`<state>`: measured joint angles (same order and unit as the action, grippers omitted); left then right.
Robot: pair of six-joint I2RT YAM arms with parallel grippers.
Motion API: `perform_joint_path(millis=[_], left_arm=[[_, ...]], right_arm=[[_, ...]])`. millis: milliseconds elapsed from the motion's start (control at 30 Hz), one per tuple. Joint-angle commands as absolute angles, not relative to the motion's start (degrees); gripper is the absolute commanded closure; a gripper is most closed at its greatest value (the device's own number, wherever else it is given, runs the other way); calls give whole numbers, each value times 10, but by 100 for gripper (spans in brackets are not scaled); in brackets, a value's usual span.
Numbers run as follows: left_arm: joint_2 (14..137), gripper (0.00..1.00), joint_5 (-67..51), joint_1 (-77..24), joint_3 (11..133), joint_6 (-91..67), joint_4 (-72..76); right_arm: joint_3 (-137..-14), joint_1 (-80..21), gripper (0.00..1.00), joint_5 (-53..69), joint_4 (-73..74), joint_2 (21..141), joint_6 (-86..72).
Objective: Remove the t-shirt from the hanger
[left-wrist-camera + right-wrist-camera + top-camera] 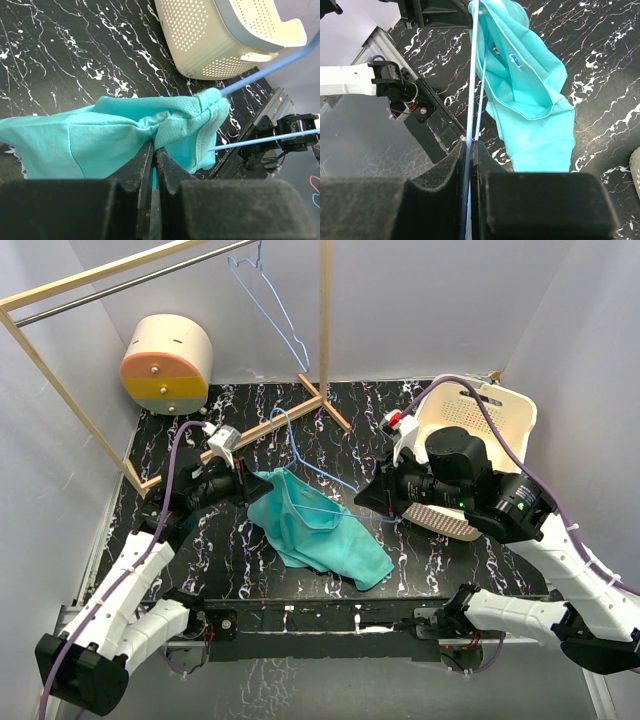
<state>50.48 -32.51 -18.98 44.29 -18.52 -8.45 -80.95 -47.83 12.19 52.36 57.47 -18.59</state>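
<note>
from above, the left arm stretches forward from its base, the left claw (243,486) at the left edge of the teal t-shirt (320,525), which is held up over mid-surface (228,562) with the blue wire hanger (297,453) partly inside it. the right arm folds in from the right, the right claw (372,496) at the hanger's wire. left wrist view: the claw is pinched tight on a t-shirt fold. right wrist view: the claw is clamped on the hanger's wires.

The teal t-shirt (318,530) is held up over the black table (230,562), left gripper (244,484) at its edge, right gripper (366,496) at the hanger (300,458).
</note>
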Motion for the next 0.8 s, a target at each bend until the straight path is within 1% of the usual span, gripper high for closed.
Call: perform_joint_path(millis=[0,400,600,700,767], left_arm=[[506,100,-307,-193,460,-178,-97],[454,100,-145,-193,464,-204,-114],[457,100,-42,-194,456,-223,-137],[473,100,-22,-193,448,-226,-151],[485,100,-37,-194,443,-220,-153]], right_arm=[[-834,-477,92,123,479,562,-191],[-823,-478,92,78,568,521,-188],[-846,-477,92,53,605,501,-190],[-871,-477,92,35,619,499,-188],[-892,-477,92,29,615,499,-182]])
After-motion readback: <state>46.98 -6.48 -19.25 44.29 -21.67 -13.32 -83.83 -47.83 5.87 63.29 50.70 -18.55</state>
